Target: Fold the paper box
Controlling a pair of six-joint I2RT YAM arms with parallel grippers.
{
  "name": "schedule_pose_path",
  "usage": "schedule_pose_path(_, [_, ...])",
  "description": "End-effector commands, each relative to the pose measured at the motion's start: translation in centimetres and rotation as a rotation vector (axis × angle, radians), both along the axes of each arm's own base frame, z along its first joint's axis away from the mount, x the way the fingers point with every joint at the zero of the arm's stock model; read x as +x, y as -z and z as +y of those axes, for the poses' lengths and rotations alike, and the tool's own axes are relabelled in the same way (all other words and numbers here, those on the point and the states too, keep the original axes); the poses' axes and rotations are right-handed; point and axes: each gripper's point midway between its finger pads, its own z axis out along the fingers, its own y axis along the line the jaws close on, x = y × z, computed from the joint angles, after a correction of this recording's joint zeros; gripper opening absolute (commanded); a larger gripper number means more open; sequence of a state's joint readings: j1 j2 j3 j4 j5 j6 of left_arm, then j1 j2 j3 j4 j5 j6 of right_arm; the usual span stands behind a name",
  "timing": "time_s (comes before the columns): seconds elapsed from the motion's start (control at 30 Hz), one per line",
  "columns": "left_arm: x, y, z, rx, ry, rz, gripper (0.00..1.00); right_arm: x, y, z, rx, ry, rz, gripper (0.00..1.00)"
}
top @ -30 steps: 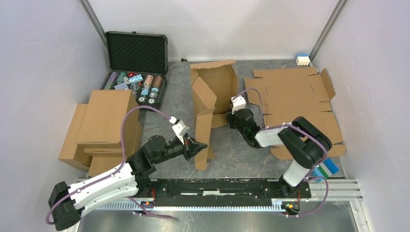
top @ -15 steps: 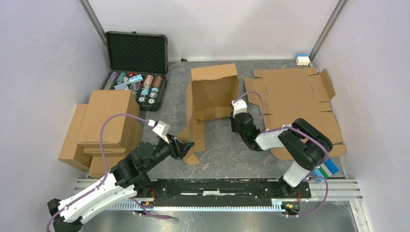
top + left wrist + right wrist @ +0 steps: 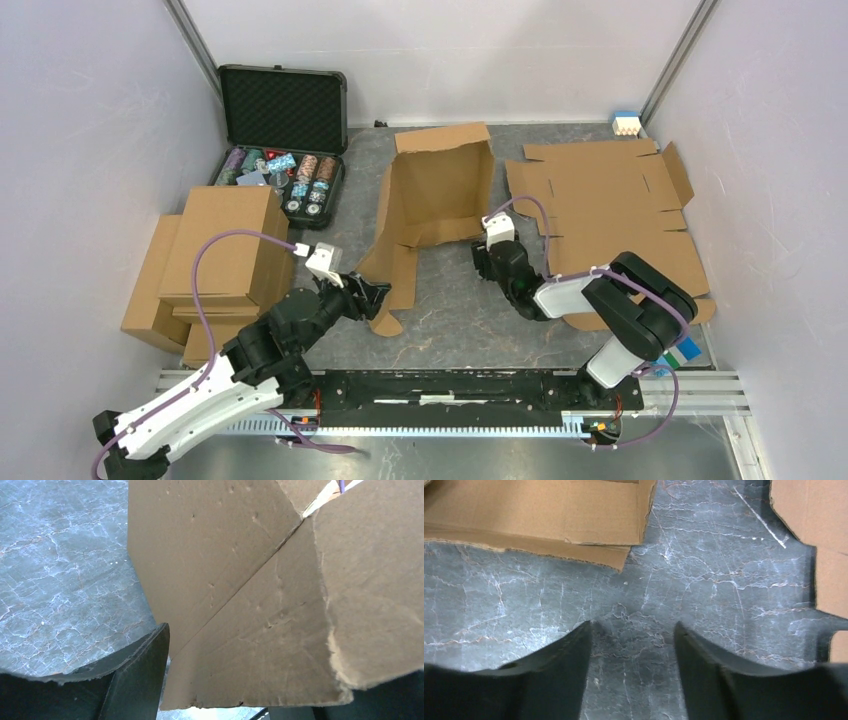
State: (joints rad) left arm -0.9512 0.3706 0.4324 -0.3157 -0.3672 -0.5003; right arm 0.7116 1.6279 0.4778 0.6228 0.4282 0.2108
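paper box (image 3: 440, 190) half-raised on table (image 3: 450, 320), centre toward far edge; left flap (image 3: 240, 605) droops toward near edge. left gripper (image 3: 374, 296) — fingers apart, flap edge in gap, unclamped — likely set to steer flap inward. right gripper (image 3: 632, 626) fingers apart, empty, over bare table by box's near-right corner, likely placed to brace.

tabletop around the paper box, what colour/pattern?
Dark grey tabletop with whitish marble-like veining, clearest in the right wrist view.
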Motion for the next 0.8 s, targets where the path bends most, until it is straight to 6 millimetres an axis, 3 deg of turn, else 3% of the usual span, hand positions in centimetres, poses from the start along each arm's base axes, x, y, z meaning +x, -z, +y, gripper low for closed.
schedule_pose_path(0.0, [0.4,-1.8,-0.1,-0.029,-0.007,-0.042,0.7,0.4,-2.6,0.4,0.029,-0.036,-0.098,0.79])
schedule_pose_path(0.17, [0.4,-2.0,-0.1,-0.023,-0.003,-0.049,0.68,1.1,-4.6,1.0,0.076,-0.191,-0.156,0.98])
schedule_pose_path(0.4, [0.4,-1.9,-0.4,-0.02,0.009,-0.062,0.66,1.3,-6.6,2.7,0.112,-0.426,-0.282,0.98])
schedule_pose_path(0.6, [1.1,-1.8,0.0,0.016,-0.024,-0.085,0.63,2.8,-6.6,4.8,0.092,-0.514,-0.325,0.98])
schedule_pose_path(0.77, [2.1,-1.4,0.2,0.073,-0.06,-0.103,0.51,3.9,-6.5,5.3,0.087,-0.522,-0.318,0.98])
